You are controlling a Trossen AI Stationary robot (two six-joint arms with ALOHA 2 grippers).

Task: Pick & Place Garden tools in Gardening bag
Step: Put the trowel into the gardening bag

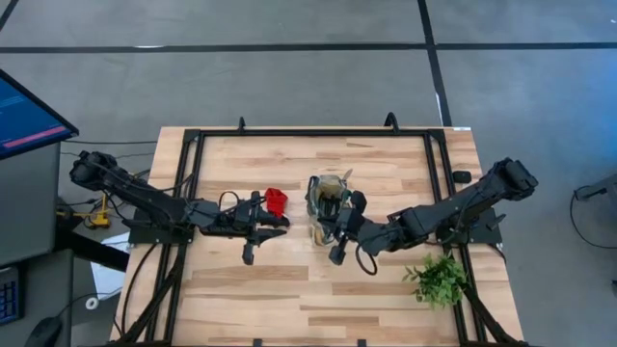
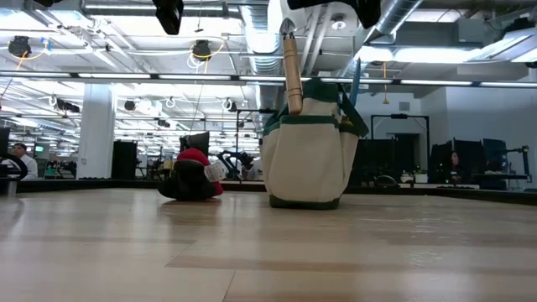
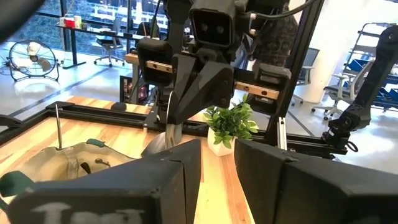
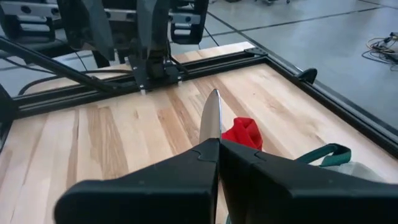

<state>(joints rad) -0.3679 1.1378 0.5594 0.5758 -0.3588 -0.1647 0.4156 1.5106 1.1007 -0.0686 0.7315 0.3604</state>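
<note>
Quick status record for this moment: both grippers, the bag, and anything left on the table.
right gripper: shut on a metal blade, beside the bag
left gripper: jaws apart, nothing between them, near the red item
bag: upright mid-table, a wooden handle hanging in front of it
red item: on the table, left of the bag
plant sprig: by the table's right edge

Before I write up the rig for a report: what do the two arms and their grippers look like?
Both arms are dark, jointed and slim, with black cables looping beside them. The left gripper and right gripper each end in two blocky matte-black fingers that taper to wedge tips. Seen from the left wrist view, the right arm's wrist carries a boxy dark camera housing with two lenses.
</note>
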